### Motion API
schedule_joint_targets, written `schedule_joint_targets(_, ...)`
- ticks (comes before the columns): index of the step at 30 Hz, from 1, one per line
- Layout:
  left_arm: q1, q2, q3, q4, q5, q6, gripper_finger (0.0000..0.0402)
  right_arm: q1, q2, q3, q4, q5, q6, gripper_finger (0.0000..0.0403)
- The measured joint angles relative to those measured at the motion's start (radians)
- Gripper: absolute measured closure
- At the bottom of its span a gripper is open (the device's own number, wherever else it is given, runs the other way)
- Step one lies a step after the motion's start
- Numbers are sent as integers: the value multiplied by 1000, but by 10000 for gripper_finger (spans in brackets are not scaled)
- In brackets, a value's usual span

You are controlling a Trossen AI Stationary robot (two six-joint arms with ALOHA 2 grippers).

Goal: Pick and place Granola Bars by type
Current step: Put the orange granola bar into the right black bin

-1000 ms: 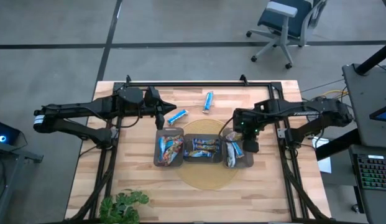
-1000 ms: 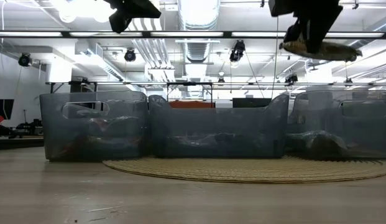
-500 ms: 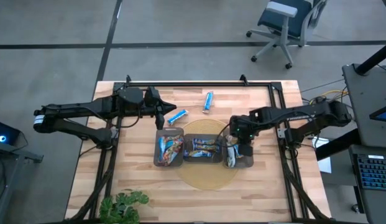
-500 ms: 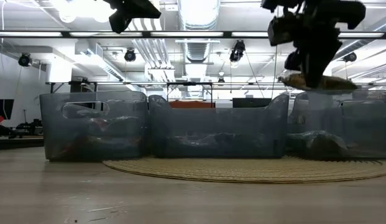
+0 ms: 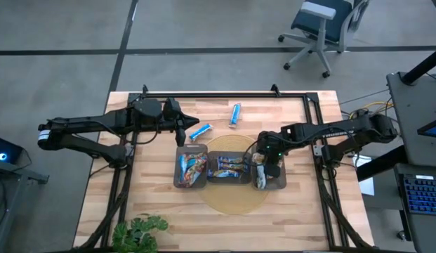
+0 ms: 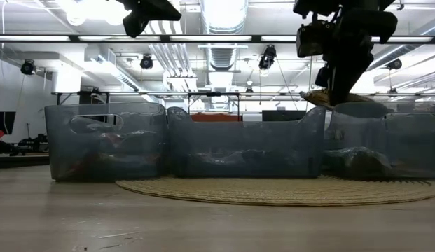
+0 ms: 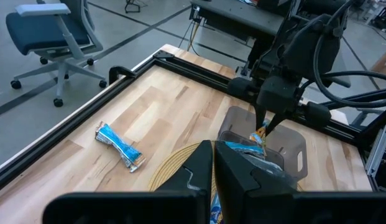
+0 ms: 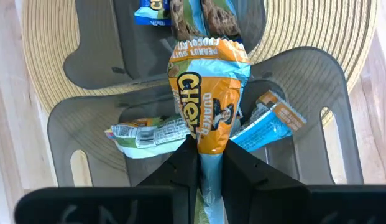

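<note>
My right gripper (image 5: pixel 265 159) is shut on an orange granola bar (image 8: pixel 208 106) just above the right one of three dark trays (image 5: pixel 276 183). In the low view the bar (image 6: pixel 330 97) hangs above that tray's rim (image 6: pixel 385 112). The tray holds a green-silver bar (image 8: pixel 146 132) and a blue bar (image 8: pixel 270 121). The left tray (image 5: pixel 178 169) and middle tray (image 5: pixel 228 178) hold several bars. Two blue bars (image 5: pixel 200 131) (image 5: pixel 235 112) lie flat on the table behind the trays. My left gripper (image 5: pixel 184 122) is shut and empty, above the table behind the left tray. My right gripper pinches one end of the orange bar's wrapper (image 8: pixel 204 144) between its two fingers, coming from above. The bar sticks out beyond the fingertips, roughly level in the low view, lifted clear of the tray below.
The trays stand side by side on a round woven mat (image 5: pixel 235 200). A black frame (image 5: pixel 225 95) runs along the table's far edge and sides. A potted plant (image 5: pixel 139 232) stands at the near left corner. Bare wood lies at the far right (image 5: pixel 288 116).
My right gripper has come down with the orange bar and gone a little toward the table's left edge, from well above the right tray to just above its rim. The bar stays in the hold. My left arm has kept still.
</note>
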Motion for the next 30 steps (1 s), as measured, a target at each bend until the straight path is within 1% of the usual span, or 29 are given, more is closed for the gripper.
schedule_joint_targets(8,0,0,0,0,0,-1,401,0,0,-1,-2,0,3,360)
schedule_joint_targets(16,0,0,0,0,0,-2,401,0,0,-1,-12,-9,49,360)
schedule_joint_targets(19,0,0,0,0,0,-2,401,-1,0,-1,-47,-33,64,357)
schedule_joint_targets(22,0,0,0,0,0,-2,401,0,0,-3,-82,-38,84,345)
schedule_joint_targets(30,0,0,0,0,0,-2,401,-1,0,-7,-83,-32,104,295)
